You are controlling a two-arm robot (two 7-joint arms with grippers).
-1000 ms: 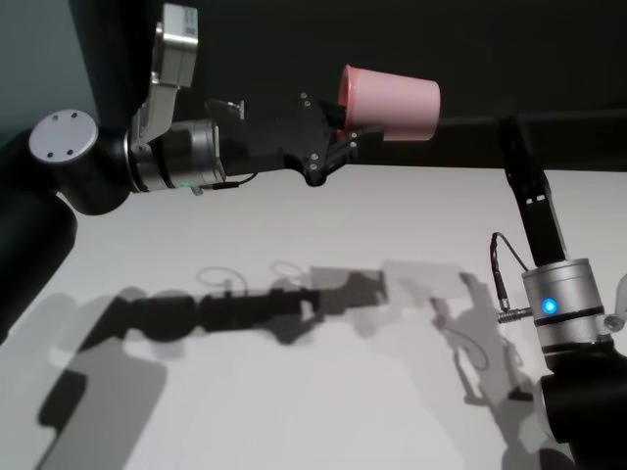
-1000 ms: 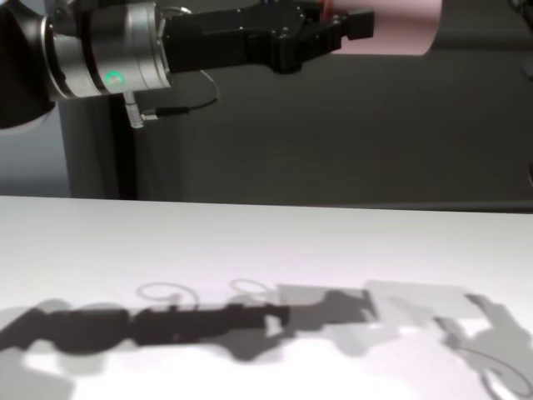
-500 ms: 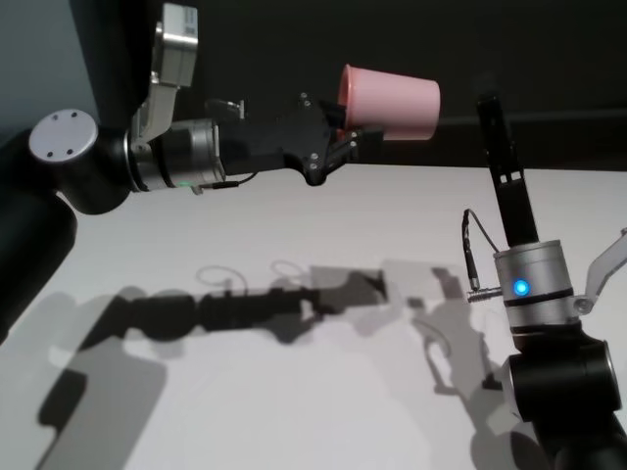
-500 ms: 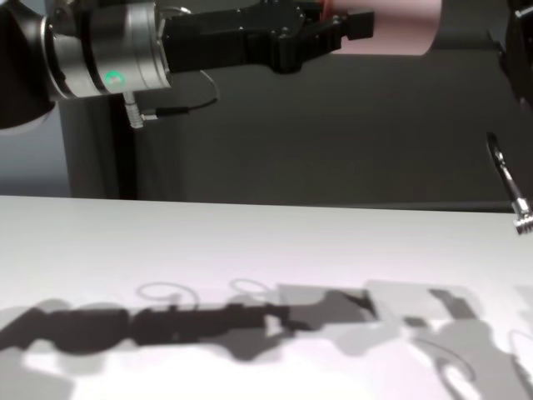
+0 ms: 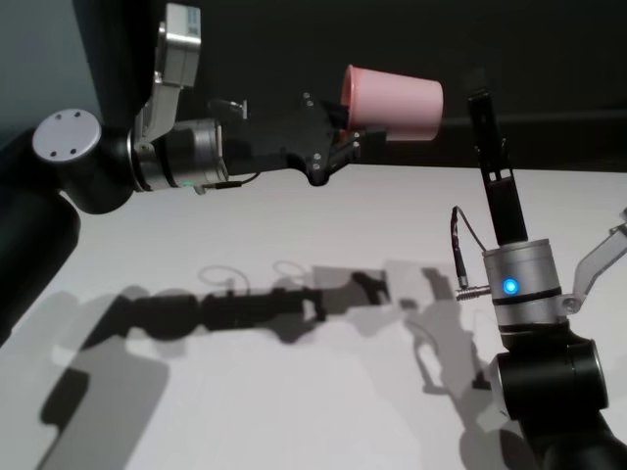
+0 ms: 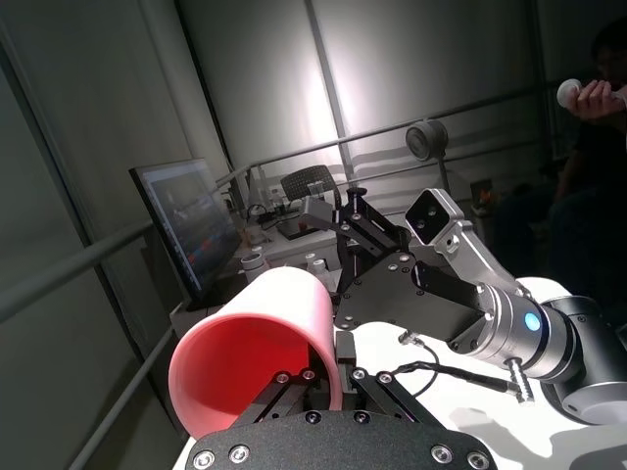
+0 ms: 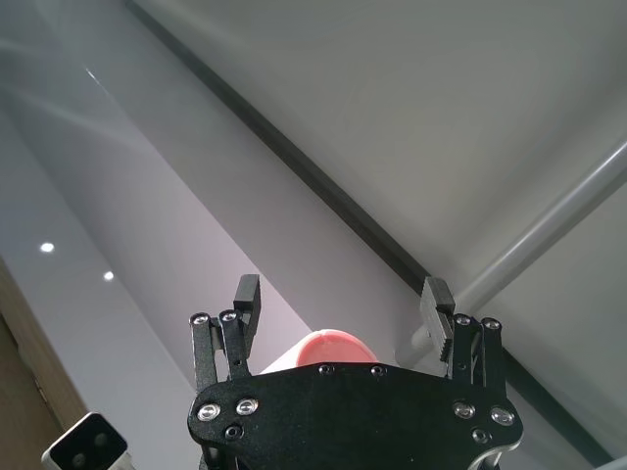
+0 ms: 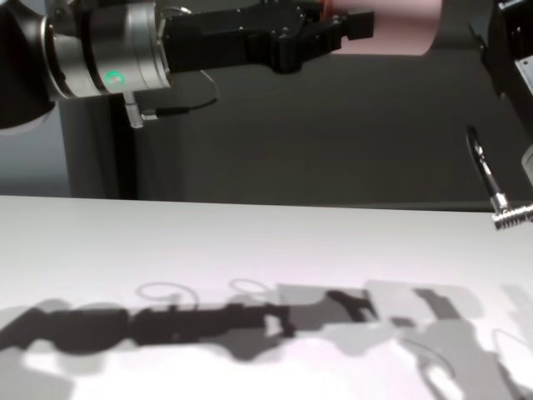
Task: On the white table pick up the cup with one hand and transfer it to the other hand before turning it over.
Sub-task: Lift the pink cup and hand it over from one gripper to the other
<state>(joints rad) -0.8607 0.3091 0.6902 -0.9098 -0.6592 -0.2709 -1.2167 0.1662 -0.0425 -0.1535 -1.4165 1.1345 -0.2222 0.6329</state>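
High above the white table, my left gripper with the green light is shut on the rim of the pink cup. The cup lies sideways with its base toward my right arm. The left wrist view shows the cup's open mouth with the fingers pinching its rim. My right gripper, on the arm with the blue light, points upward just to the right of the cup's base, apart from it. In the right wrist view its fingers stand open, and the cup shows between them.
A dark wall rises behind the table's far edge. The arms' shadows lie across the tabletop. In the left wrist view a monitor and a person are in the background.
My right arm has moved left and risen, bringing its open gripper up beside the cup's base. The left arm and the cup have stayed in place.
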